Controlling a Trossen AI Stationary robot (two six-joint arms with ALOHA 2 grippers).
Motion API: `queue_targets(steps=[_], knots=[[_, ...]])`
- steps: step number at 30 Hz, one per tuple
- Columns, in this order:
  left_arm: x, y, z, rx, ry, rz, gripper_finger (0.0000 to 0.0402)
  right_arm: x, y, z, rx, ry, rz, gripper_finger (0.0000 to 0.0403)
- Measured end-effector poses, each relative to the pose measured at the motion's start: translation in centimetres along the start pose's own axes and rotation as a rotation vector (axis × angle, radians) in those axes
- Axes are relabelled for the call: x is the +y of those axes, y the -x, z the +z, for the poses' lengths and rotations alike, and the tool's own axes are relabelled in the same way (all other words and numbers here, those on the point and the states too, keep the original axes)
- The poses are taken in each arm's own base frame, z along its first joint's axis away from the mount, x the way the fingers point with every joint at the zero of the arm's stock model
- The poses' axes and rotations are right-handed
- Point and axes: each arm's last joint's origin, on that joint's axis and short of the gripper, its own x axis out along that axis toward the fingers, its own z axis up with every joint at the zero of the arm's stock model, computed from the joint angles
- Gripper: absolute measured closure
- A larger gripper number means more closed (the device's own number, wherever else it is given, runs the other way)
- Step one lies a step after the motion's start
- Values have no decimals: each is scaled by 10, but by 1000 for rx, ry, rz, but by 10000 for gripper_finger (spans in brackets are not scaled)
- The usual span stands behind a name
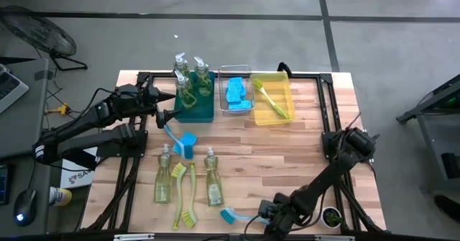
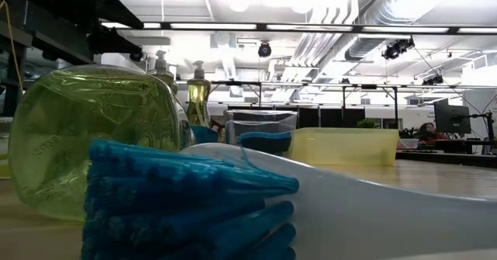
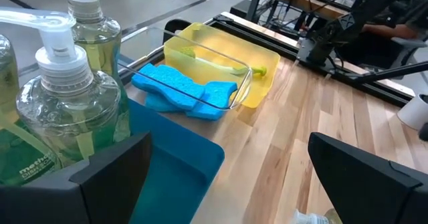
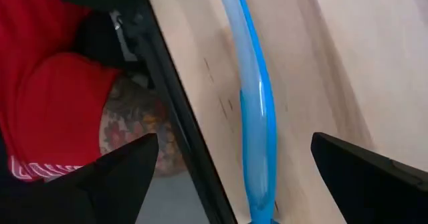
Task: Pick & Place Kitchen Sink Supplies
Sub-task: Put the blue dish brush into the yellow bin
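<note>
I have the left gripper (image 1: 167,106) beside the teal bin (image 1: 203,112), jaws spread wide and holding nothing. Three soap bottles (image 1: 185,90) stand in that bin, just ahead of its fingers (image 3: 110,174). Beyond them, the clear bin (image 1: 235,96) holds blue sponges (image 3: 184,91), and the yellow bin (image 1: 273,98) past it holds a yellow-green brush (image 1: 269,99). A blue brush (image 1: 180,139) lies just below this gripper. My right gripper (image 1: 267,218) sits at the near table (image 1: 287,155) edge, jaws wide and empty, over the handle of a second blue brush (image 4: 257,110) whose head points away toward the loose bottles (image 1: 213,178) and two yellow-green brushes (image 1: 184,194). A person's red sleeve (image 4: 47,110) shows beyond the table edge.
</note>
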Motion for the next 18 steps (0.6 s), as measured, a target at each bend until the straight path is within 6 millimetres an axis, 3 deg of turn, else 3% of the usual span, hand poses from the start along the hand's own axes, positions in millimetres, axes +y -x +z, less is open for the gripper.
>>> queue_targets(steps=[10, 18], knots=[[0, 0, -1, 8, 8, 2, 7, -8, -26, -6, -41, 9, -99, 16], [1, 0, -3, 26, 10, 7, 7, -17, -31, -8, -35, 86, -183, 36]])
